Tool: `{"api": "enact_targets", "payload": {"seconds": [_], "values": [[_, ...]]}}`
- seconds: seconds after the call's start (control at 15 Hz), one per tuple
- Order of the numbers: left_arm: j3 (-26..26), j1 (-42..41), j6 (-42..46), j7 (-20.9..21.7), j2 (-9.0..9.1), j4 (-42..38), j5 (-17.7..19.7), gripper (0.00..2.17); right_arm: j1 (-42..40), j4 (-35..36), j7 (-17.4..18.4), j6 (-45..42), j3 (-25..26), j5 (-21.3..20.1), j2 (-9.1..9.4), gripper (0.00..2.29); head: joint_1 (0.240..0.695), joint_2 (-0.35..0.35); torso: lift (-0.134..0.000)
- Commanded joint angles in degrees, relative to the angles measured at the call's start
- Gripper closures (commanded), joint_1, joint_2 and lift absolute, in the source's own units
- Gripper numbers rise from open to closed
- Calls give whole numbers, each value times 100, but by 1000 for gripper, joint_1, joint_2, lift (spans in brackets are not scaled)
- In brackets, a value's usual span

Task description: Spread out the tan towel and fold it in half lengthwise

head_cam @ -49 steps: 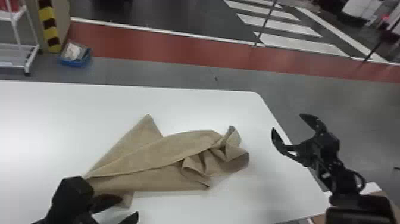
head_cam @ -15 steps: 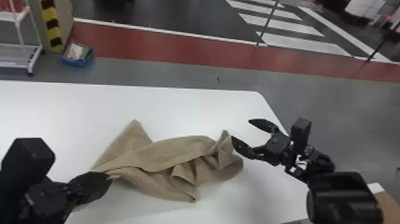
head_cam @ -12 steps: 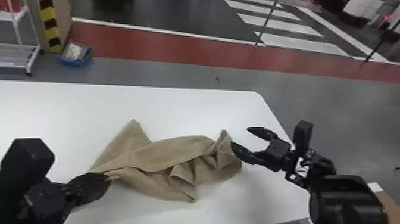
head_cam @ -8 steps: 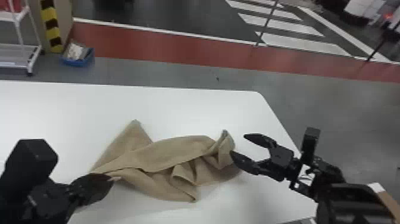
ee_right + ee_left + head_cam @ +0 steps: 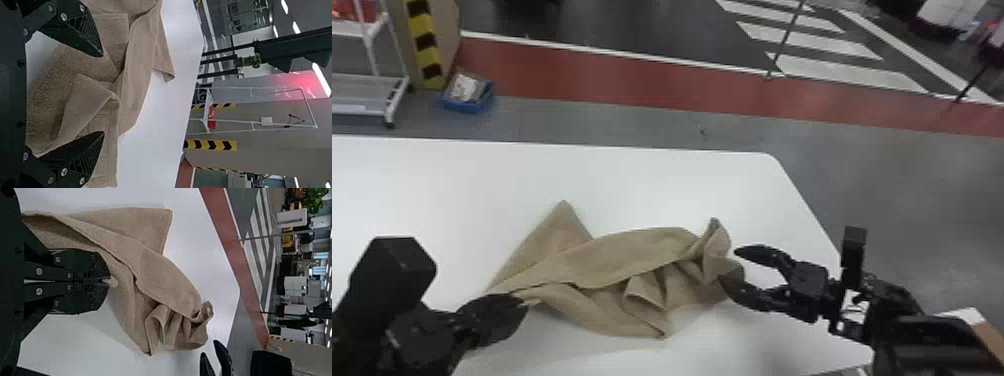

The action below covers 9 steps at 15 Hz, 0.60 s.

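The left gripper (image 5: 105,281) clenches a bit of towel (image 5: 632,255), which peeks past its fingertips and spreads beyond them in folds. The right gripper (image 5: 103,94) has its fingers parted at the bunched far end; it should pinch one corner there, single-layered, then draw gently outward against the left's hold.

Free rm, tbl (image 5: 657,187) beyond towel (image 5: 617,257)

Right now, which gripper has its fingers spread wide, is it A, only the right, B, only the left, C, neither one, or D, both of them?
A: the right gripper has its fingers well apart at the towel, while the left gripper's are pressed together.
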State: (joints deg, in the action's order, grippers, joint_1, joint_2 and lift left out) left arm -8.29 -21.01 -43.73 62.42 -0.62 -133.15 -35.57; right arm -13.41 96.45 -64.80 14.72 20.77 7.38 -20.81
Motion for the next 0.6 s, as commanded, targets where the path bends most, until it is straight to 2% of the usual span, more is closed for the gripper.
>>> {"api": "enact_targets", "payload": {"seconds": [0.0,0.07,0.2,0.4,0.47,0.53], "values": [[3,-9,0,7,0,0,15,1673,119,-205,-77,-69,-20,-122,-29,535,695,-331,-120],[3,-9,0,7,0,0,15,1673,172,-267,-85,-87,-20,-122,-37,714,695,-333,-120],[11,-18,0,7,0,0,15,1673,286,-407,-103,-104,-20,-184,-46,1426,695,-338,-120],[47,-53,53,15,-9,0,42,1673,524,-776,-156,-140,-64,-333,-116,1534,695,-342,-120],[64,-62,70,15,-9,0,50,1673,638,-917,-173,-157,-134,-377,-160,1771,695,-345,-120],[82,-88,88,15,-9,-9,59,1673,708,-996,-129,-175,-143,-430,-160,1798,695,-347,-120]]}}
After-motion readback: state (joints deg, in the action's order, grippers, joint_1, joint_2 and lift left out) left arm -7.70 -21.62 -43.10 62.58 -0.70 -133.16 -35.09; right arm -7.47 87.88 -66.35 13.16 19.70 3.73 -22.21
